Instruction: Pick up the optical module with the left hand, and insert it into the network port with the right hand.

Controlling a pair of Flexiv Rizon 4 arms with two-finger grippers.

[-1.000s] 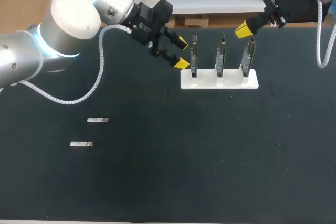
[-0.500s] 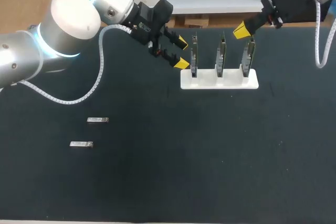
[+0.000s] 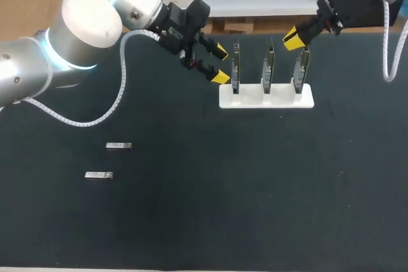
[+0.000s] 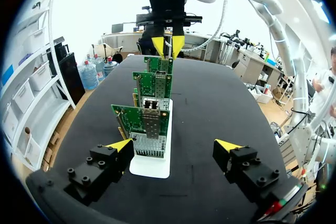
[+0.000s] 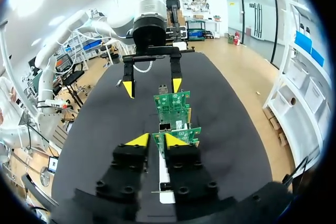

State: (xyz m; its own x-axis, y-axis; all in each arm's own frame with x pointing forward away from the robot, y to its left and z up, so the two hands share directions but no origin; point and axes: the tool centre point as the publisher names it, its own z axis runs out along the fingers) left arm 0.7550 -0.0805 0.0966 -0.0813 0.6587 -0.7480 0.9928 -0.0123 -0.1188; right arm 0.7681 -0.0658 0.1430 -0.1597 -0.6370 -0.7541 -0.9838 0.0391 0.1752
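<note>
Two small silver optical modules (image 3: 118, 146) (image 3: 99, 175) lie flat on the black table at the left, untouched. A white stand (image 3: 266, 97) holds three upright green network cards. My left gripper (image 3: 220, 64) (image 4: 174, 145) hangs open just left of the first card (image 3: 235, 65) (image 4: 142, 121), with nothing between its fingers. My right gripper (image 3: 294, 37) (image 5: 156, 140) hovers over the top of the third card (image 3: 301, 68) (image 5: 178, 132). Its yellow tips stand a narrow gap apart, and I see no module between them. The left wrist view shows the right gripper (image 4: 168, 45) beyond the far card.
The black table (image 3: 255, 189) stretches wide in front of the stand. The middle card (image 3: 269, 65) stands between the two grippers. White cable loops hang from both arms, one over the table's left side (image 3: 95, 119).
The right gripper's fingers have parted slightly from a shut state and it has shifted a little above the third card. The left arm and both modules have not moved.
</note>
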